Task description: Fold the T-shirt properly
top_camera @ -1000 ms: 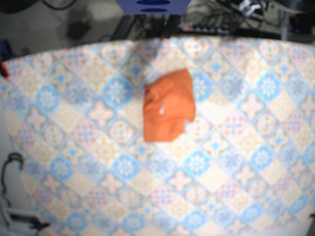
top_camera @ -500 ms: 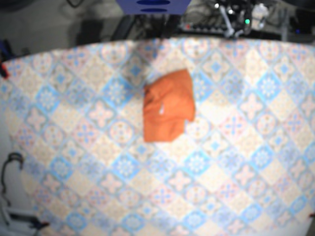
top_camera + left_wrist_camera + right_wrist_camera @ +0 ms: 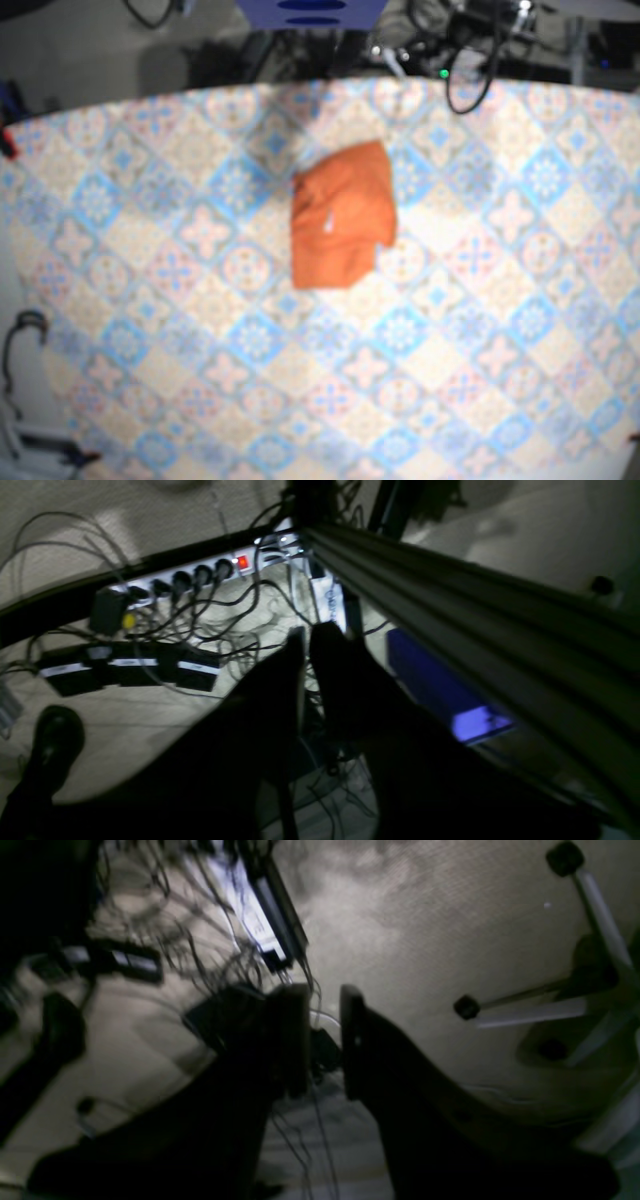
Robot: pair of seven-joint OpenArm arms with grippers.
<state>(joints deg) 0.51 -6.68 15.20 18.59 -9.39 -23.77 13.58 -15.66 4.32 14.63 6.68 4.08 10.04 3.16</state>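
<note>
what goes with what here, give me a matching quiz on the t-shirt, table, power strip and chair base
Things:
1. T-shirt
2. table
3. power strip
4. chair base

Descriptions:
a. red lit switch
b. blue and peach tile pattern
c. orange, lying mid-table
d. on the floor past the right claw

Pairs: 1-c, 2-b, 3-a, 4-d

The T-shirt is blurred in the base view; its fold lines cannot be made out clearly, but the small white mark near its middle can be seen. The table is cut off at 3 and 6 o'clock. In both dim, smeared wrist views the left gripper and right gripper are reduced to black silhouettes
</note>
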